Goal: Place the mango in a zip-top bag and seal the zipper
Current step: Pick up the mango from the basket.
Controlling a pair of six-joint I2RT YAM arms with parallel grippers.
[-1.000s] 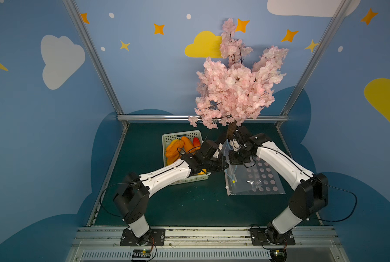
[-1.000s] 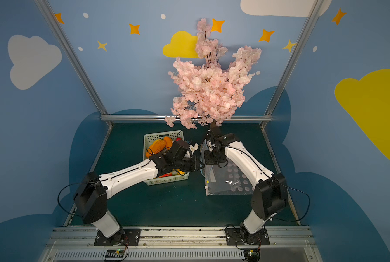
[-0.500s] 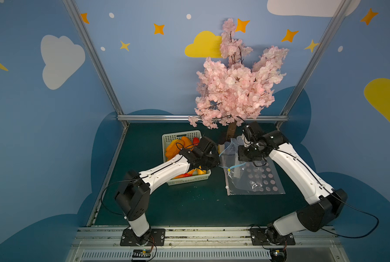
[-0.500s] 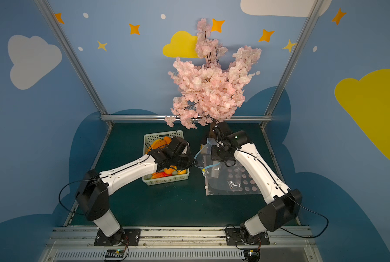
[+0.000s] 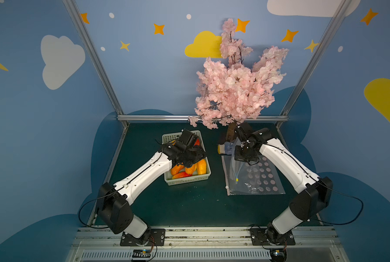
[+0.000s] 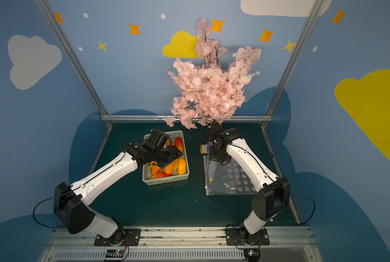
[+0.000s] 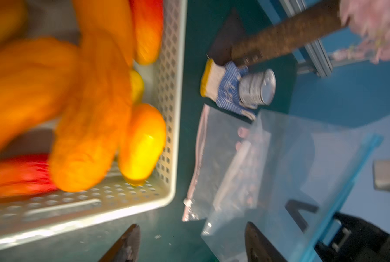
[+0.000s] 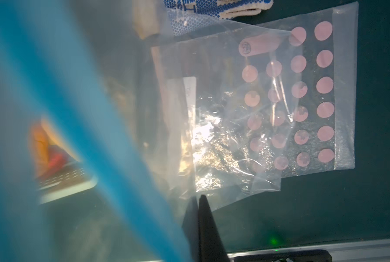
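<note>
left gripper [image 7: 191, 226] is seen with jaws apart, nothing held, at the edge of one white perforated plastic basket [image 5: 187, 181]. at least six oblong orange and red mangoes [image 6: 181, 165] are counted inside it. right gripper [image 8: 198, 200] is clamped on one clear plastic blue-zippered bag [image 7: 321, 163], raised over one flat pink-dotted plastic bag [image 5: 266, 179].

From high at six o'clock, my two top views look down toward twelve across the whole table [image 5: 189, 204]. Each wrist camera rides close above it; both catch the zip-top bag [image 7: 291, 158] and the basket [image 7: 173, 113].
</note>
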